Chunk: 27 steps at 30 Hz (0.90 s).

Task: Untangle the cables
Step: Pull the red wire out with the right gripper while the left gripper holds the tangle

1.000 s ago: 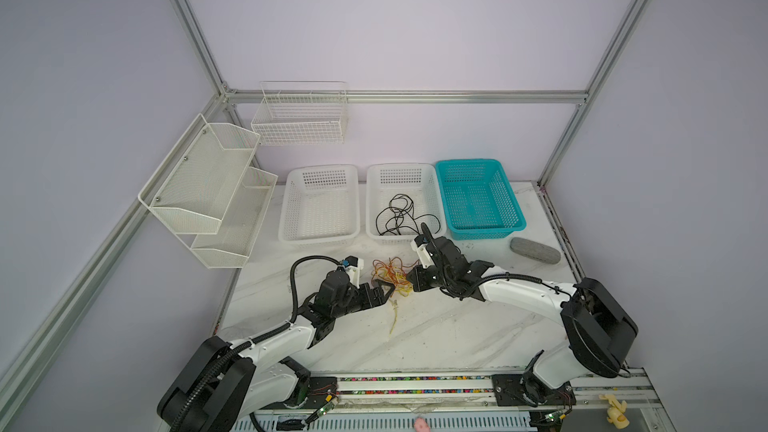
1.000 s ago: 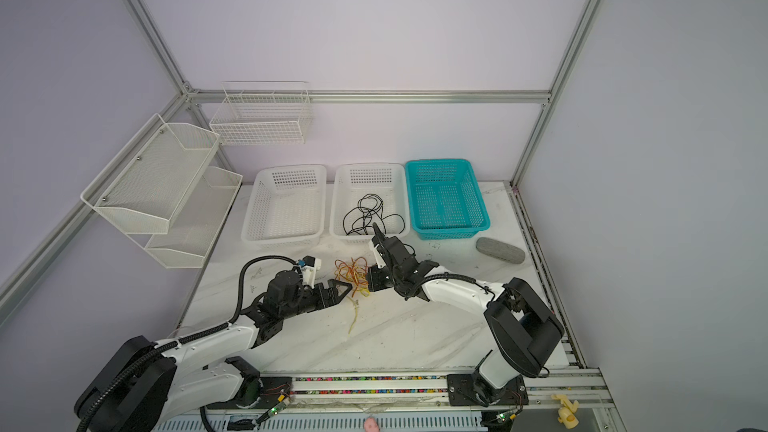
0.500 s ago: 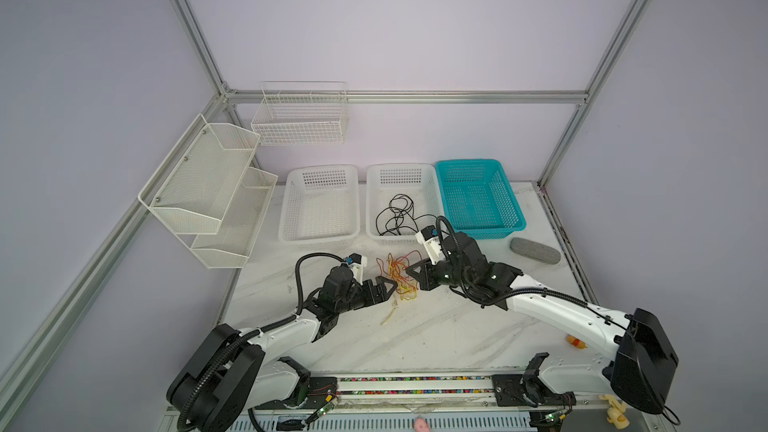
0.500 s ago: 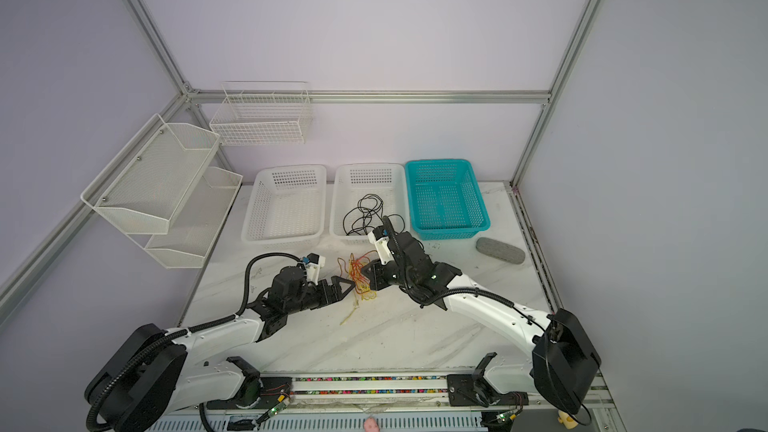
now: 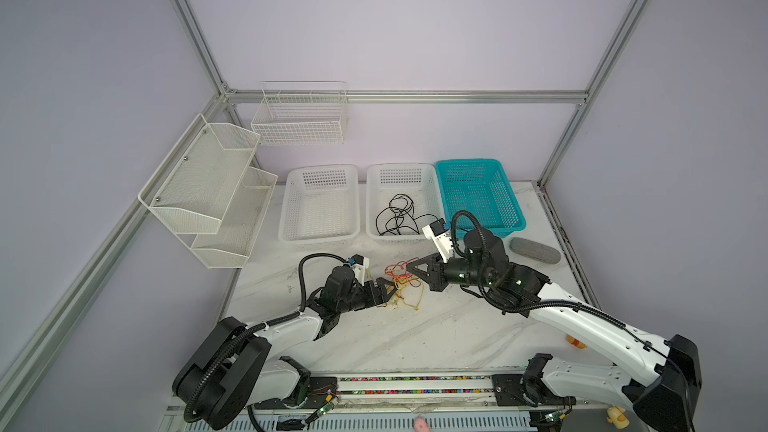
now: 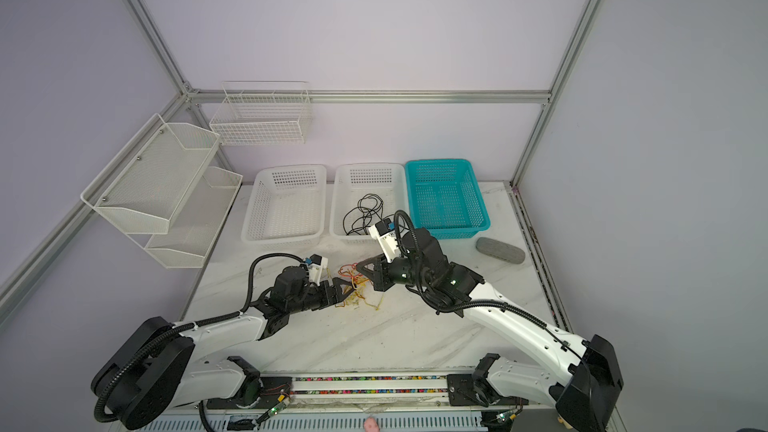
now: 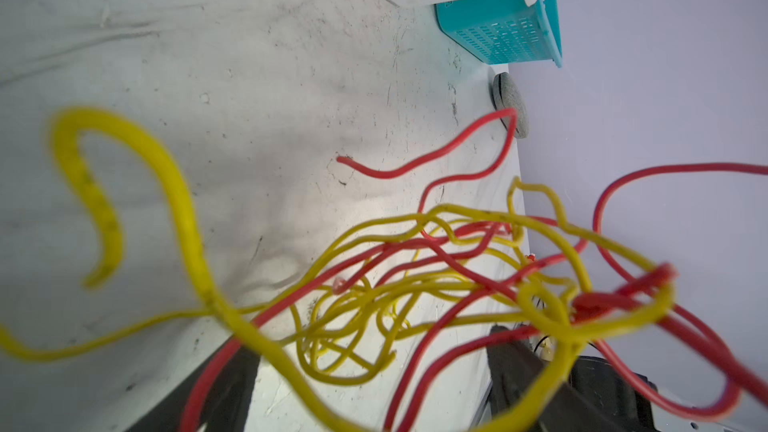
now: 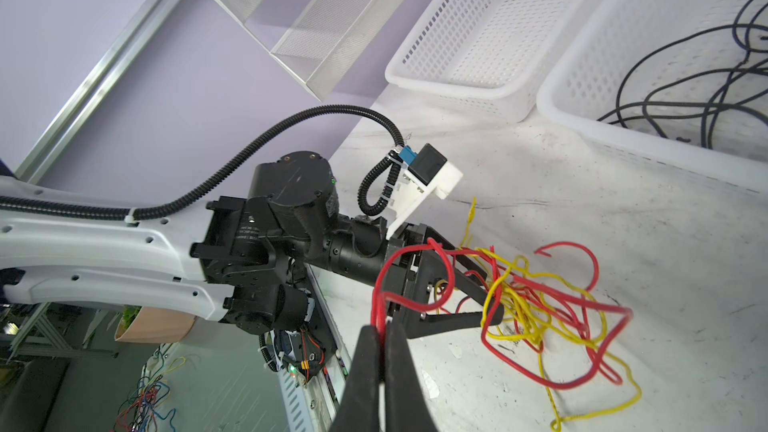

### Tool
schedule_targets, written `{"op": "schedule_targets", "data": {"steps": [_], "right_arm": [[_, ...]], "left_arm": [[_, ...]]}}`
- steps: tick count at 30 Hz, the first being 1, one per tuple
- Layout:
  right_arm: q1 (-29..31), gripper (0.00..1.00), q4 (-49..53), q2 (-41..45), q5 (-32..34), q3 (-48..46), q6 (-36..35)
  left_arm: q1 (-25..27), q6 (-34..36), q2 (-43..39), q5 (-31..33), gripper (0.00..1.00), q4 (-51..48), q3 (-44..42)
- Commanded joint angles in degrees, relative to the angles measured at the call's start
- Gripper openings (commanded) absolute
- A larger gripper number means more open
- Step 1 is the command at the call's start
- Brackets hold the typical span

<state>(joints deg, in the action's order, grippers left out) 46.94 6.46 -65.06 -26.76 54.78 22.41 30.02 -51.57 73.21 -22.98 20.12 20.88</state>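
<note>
L arm (image 5: 286,326) stretched low and fwd, wrist approx. level. L gripper (image 5: 390,287) jaws spread wide, gap clear in R wrist view (image 8: 486,297). R arm (image 5: 582,317) reaches in from opp. side, forearm sloping down to wrist. R gripper (image 5: 412,271) jaws pressed together, red cable (image 8: 376,301) pinched at tips. Grippers face tip-to-tip; R tips well above L jaws, not touching.

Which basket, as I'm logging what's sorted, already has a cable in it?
The middle white basket, between the left white basket and the teal basket: a black cable lies coiled in it, while those two show nothing inside.
</note>
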Motion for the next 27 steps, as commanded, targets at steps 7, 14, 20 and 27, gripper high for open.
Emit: {"op": "schedule_targets", "data": {"steps": [7, 14, 20, 27], "right_arm": [[0.26, 0.0, -0.22, 3.73, -1.9, 3.89, 0.94], [0.26, 0.0, 1.02, 5.1, -0.83, 5.8, 1.62], [0.25, 0.0, 2.0, 7.38, -0.55, 7.96, 1.96], [0.19, 0.0, 7.76, 9.47, 4.99, 13.12, -0.58]], "left_arm": [[-0.11, 0.24, 0.96, -2.49, 0.58, 4.79, 2.69], [-0.08, 0.76, 1.59, -2.99, 0.32, 5.3, 2.13], [-0.12, 2.1, 1.12, -2.44, 0.11, 4.25, 1.22], [-0.14, 4.13, 0.97, -1.5, 0.0, 1.69, 0.74]]}}
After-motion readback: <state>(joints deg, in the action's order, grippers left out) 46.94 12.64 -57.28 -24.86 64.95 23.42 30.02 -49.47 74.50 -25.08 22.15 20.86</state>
